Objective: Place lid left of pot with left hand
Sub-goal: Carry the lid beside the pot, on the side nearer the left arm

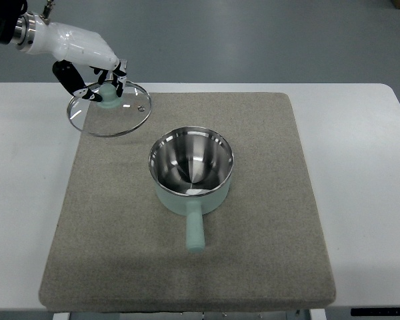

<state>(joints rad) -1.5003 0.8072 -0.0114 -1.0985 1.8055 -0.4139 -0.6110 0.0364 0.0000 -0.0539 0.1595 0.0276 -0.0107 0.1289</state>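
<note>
Pinching the lid by its knob, our left hand carries it left of the pot for setting down

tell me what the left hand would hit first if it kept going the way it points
The left hand points down and to the picture's right, fingers closed on the lid's knob. Straight on, it would likely carry the lid over the mat toward the pot; height is unclear.

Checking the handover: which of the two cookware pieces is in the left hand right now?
The glass lid, gripped by its knob in the left hand at the mat's far-left corner. The pot sits untouched mid-mat.
</note>
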